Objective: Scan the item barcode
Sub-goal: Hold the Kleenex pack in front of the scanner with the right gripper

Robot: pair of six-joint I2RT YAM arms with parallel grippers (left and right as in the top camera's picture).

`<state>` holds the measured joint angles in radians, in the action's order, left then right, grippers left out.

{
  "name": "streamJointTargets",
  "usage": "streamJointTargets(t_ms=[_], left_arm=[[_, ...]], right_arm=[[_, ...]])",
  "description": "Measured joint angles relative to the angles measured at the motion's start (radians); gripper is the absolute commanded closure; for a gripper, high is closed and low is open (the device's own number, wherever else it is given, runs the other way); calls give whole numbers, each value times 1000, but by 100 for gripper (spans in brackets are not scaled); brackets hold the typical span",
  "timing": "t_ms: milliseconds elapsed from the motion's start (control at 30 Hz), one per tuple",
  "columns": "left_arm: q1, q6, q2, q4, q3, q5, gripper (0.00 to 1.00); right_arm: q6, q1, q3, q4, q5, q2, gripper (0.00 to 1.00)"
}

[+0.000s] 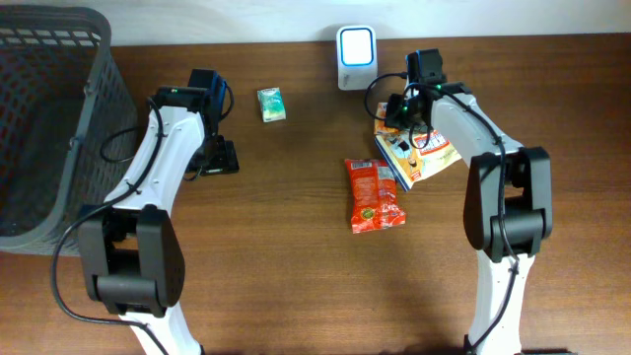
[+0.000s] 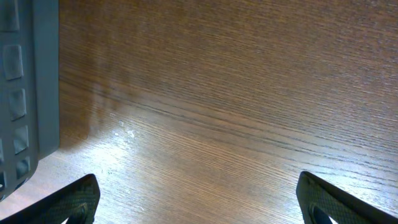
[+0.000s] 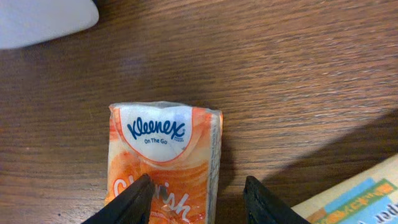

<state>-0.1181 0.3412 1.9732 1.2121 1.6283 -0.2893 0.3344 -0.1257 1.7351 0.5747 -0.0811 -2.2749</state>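
Left gripper (image 2: 199, 208): jaws wide apart over the table (image 2: 217, 93) beside the basket (image 2: 25, 93), holding nothing. Risk noted at the right gripper (image 3: 198, 190): it sits off-centre on the tissue pack (image 3: 163, 146). One finger (image 3: 134, 202) overlaps the pack's face and the other (image 3: 267, 202) stands clear of its right edge, so closing could nip a corner and skew the soft pack. Jaws are part-open, not clamped. The pack lies flat, near-right of the scanner (image 3: 37, 18), partly left of the jaw gap.
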Motion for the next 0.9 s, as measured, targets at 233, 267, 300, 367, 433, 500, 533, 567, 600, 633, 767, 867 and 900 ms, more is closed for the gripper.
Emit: streamJointTargets(t_ms=[233, 267, 300, 367, 433, 500, 533, 567, 600, 633, 767, 867, 900], left_arm=[[0, 0, 0, 0, 0, 0, 1], [0, 0, 0, 0, 0, 0, 1], [0, 0, 0, 0, 0, 0, 1], [0, 0, 0, 0, 0, 0, 1], [0, 0, 0, 0, 0, 0, 1], [0, 0, 0, 0, 0, 0, 1], [0, 0, 0, 0, 0, 0, 1], [0, 0, 0, 0, 0, 0, 1], [0, 0, 0, 0, 0, 0, 1], [0, 0, 0, 0, 0, 0, 1], [0, 0, 0, 0, 0, 0, 1], [0, 0, 0, 0, 0, 0, 1], [0, 0, 0, 0, 0, 0, 1]], right_arm=[[36, 3, 0, 13, -42, 0, 96], [36, 5, 0, 13, -50, 0, 96], [37, 8, 0, 13, -63, 0, 96], [36, 21, 0, 17, -123, 0, 96], [36, 48, 0, 24, -229, 1, 96], [36, 82, 0, 23, -334, 6, 96], [36, 105, 0, 23, -395, 11, 96], [36, 138, 1, 22, -470, 20, 96], [36, 173, 2, 22, -544, 29, 96], [36, 204, 3, 22, -610, 37, 96], [8, 328, 8, 21, -887, 53, 96], [-39, 378, 8, 26, -1037, 53, 96], [-51, 387, 8, 27, -1068, 53, 96]])
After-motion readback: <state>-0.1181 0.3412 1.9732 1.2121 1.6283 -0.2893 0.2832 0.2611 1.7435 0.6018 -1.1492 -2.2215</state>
